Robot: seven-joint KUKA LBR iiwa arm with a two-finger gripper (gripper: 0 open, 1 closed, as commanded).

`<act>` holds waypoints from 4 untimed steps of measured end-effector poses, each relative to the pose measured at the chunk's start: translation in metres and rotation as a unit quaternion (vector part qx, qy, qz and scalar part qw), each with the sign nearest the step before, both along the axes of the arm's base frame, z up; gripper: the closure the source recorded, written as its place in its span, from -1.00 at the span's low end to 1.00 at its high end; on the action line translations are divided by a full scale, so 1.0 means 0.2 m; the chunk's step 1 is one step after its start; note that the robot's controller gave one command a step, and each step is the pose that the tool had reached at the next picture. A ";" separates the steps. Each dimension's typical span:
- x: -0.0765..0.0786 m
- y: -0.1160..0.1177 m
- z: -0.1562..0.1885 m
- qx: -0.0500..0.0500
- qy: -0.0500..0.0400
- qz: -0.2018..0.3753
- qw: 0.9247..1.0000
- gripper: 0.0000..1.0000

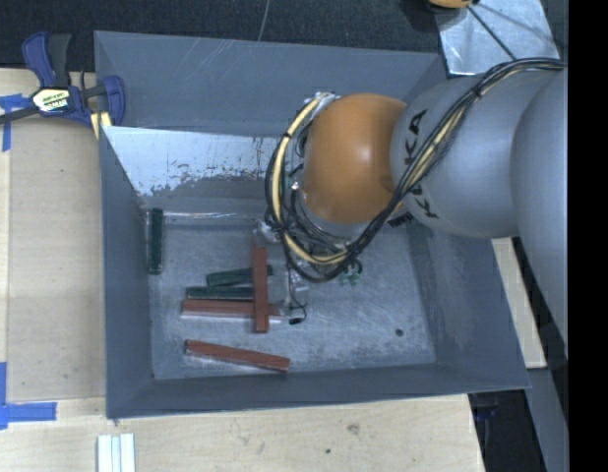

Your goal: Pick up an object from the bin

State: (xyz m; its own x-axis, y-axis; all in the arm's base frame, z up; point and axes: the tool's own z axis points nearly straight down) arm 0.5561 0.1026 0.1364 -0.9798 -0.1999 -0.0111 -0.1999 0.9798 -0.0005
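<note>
The arm (481,155) is reaching into the grey bin (125,303), its orange cover (348,160) and a bundle of yellow and black cables (280,170) hanging above and to the right of the far end of a brown stick (259,285); this stick is lying on the bin's floor, pointing from the far wall towards the near wall. The gripper (296,305) is hanging low just to the right of the brown stick, level with its near end; whether it is touching the stick cannot be told, and how far it is standing open, or whether it is gripping anything, cannot be told either, since its tip is showing only as a small dark and pale tangle. A crosswise brown stick (221,309) is lying square to the brown stick, crossing it close to its near end and stretching mostly to its left, and the brown stick appears to be lying on top. Two dark green sticks (227,281) are lying just left of the brown stick, one slightly tilted, with their right ends against it. A slanting brown stick (235,355) is lying apart, beyond the brown stick's near end and to its left. A lone green stick (154,241) is lying well to the left of the brown stick, roughly parallel to it
</note>
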 end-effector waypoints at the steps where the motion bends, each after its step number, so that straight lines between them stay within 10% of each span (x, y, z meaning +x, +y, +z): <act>1: -0.26 0.23 -0.33 -0.001 0.004 0.039 0.999 1.00; 4: -0.22 0.23 0.10 -0.001 0.004 0.130 0.992 1.00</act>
